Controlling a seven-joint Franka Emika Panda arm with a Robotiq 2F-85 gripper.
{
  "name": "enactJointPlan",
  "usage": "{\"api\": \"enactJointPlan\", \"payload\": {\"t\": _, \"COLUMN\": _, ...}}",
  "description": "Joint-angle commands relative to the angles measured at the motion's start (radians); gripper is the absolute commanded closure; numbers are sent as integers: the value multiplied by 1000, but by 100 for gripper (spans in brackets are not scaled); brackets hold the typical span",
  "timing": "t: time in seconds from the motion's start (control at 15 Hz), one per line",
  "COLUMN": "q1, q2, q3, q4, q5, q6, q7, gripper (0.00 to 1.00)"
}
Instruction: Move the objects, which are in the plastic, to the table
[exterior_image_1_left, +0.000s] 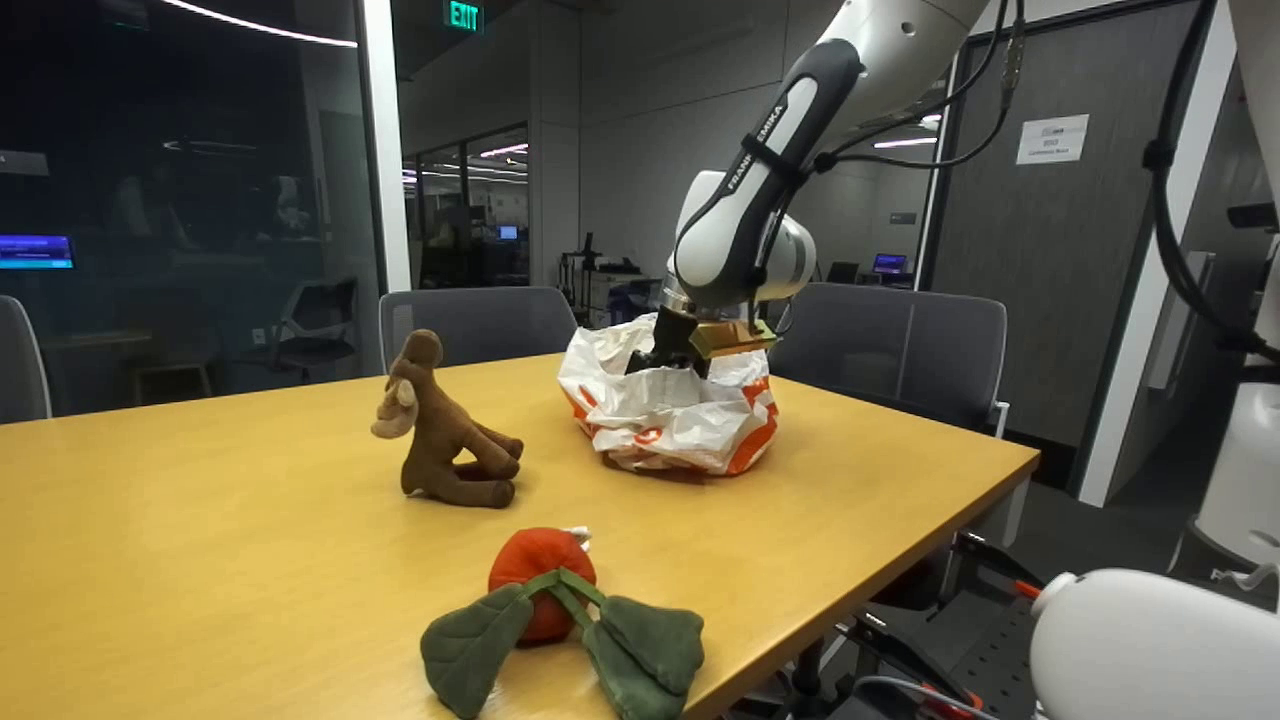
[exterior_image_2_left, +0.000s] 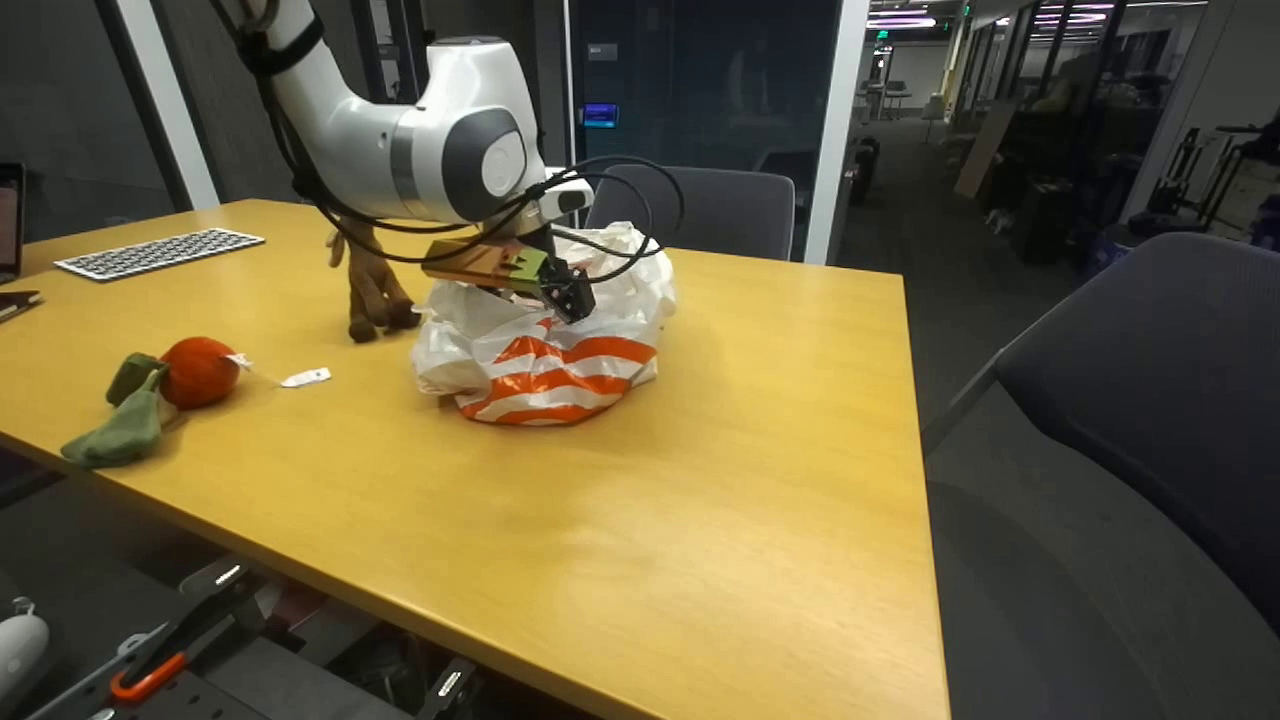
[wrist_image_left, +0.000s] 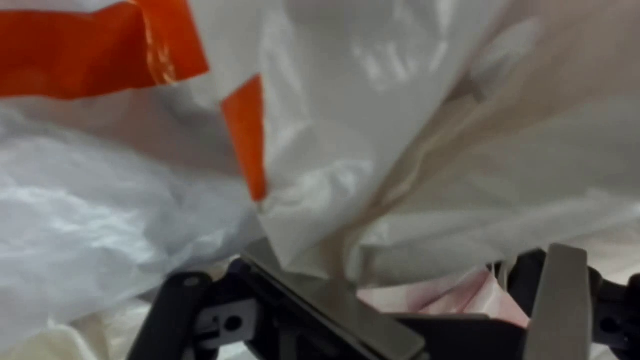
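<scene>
A crumpled white plastic bag with orange stripes (exterior_image_1_left: 690, 425) stands on the table (exterior_image_1_left: 250, 520); it also shows in an exterior view (exterior_image_2_left: 560, 370). My gripper (exterior_image_1_left: 672, 350) points down into the bag's mouth, and its fingers (exterior_image_2_left: 568, 290) show at the rim. In the wrist view, the gripper (wrist_image_left: 480, 327) has its fingers apart, with bag plastic touching the left one. A pink and white checked thing (wrist_image_left: 450, 295) lies in the bag beyond the fingers. A dark shape between the fingers is unclear. The rest of the bag's contents is hidden.
A brown stuffed animal (exterior_image_1_left: 440, 440) sits on the table beside the bag. A red-orange plush fruit with green leaves (exterior_image_1_left: 540, 580) lies near the table edge. A keyboard (exterior_image_2_left: 160, 253) and part of a laptop (exterior_image_2_left: 10, 220) are farther off. Chairs (exterior_image_1_left: 890, 350) surround the table.
</scene>
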Motion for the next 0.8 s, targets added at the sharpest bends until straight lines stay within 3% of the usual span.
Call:
{"api": "enactJointPlan", "payload": {"t": 0.0, "q1": 53, "q2": 55, "q3": -71, "q4": 44, "q5": -92, "q6": 1, "q7": 54, "gripper": 0}}
{"api": "enactJointPlan", "payload": {"t": 0.2, "q1": 55, "q2": 75, "q3": -71, "q4": 52, "q5": -103, "q6": 7, "q7": 49, "gripper": 0}}
{"api": "enactJointPlan", "payload": {"t": 0.27, "q1": 32, "q2": 79, "q3": -38, "q4": 53, "q5": -73, "q6": 3, "q7": 32, "gripper": 0}}
{"api": "enactJointPlan", "payload": {"t": 0.33, "q1": 13, "q2": 81, "q3": -11, "q4": 50, "q5": -54, "q6": 9, "q7": 14, "gripper": 25}}
{"api": "enactJointPlan", "payload": {"t": 0.4, "q1": 13, "q2": 82, "q3": -6, "q4": 49, "q5": -52, "q6": 11, "q7": 14, "gripper": 26}}
{"api": "enactJointPlan", "payload": {"t": 0.73, "q1": 43, "q2": 57, "q3": -8, "q4": 34, "q5": -79, "q6": 20, "q7": 31, "gripper": 62}}
